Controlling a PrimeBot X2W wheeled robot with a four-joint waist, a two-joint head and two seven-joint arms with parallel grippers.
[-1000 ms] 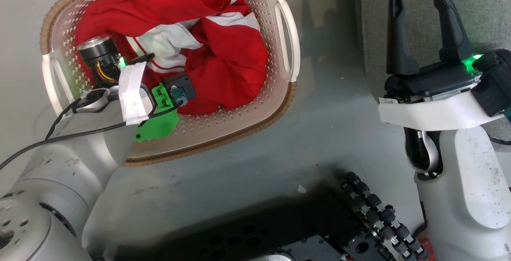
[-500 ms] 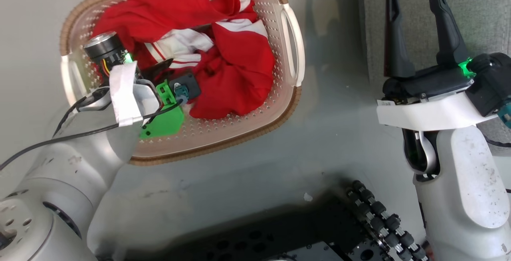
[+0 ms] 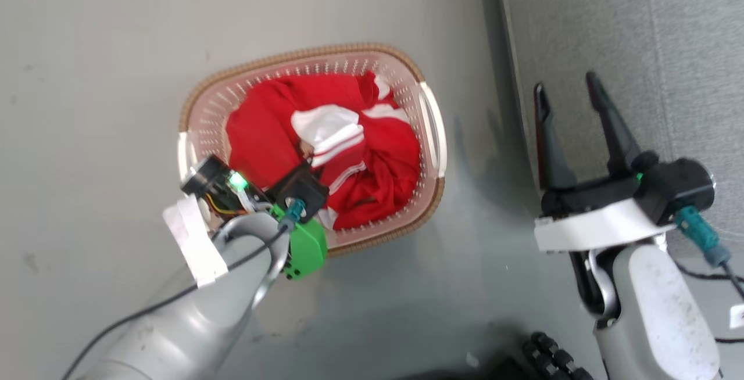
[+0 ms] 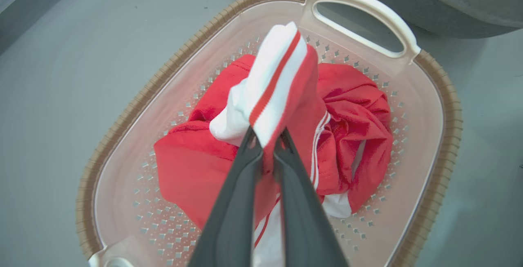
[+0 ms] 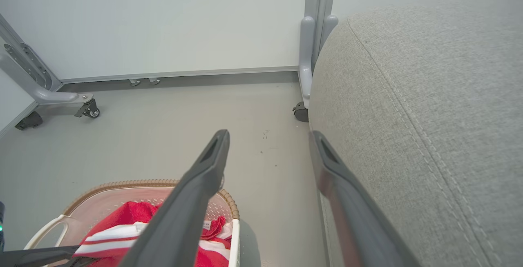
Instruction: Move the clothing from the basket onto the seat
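Observation:
The basket (image 3: 302,54) stands on the floor left of the grey seat (image 3: 639,31). Red and white clothing (image 3: 261,130) is heaped inside it. My left gripper (image 3: 314,159) reaches into the basket from its near side. In the left wrist view the left gripper (image 4: 266,136) is shut on a white fold with a red stripe, pulled up above the rest of the clothing (image 4: 355,112) in the basket (image 4: 184,63). My right gripper (image 3: 567,83) hangs open and empty beside the seat's edge. The right wrist view shows that gripper (image 5: 269,136), the seat (image 5: 429,95) and the basket (image 5: 122,185).
Bare grey floor (image 3: 116,78) surrounds the basket. A white wall panel stands on a grey wheeled frame (image 5: 45,95) at the back, with a grey post (image 5: 312,34) and caster beside the seat's corner. The dark robot base (image 3: 552,357) sits at the bottom edge.
The head camera has pulled back, so the basket looks smaller and more central. My left gripper has closed on a white and red fold and raised it. The right gripper stays open.

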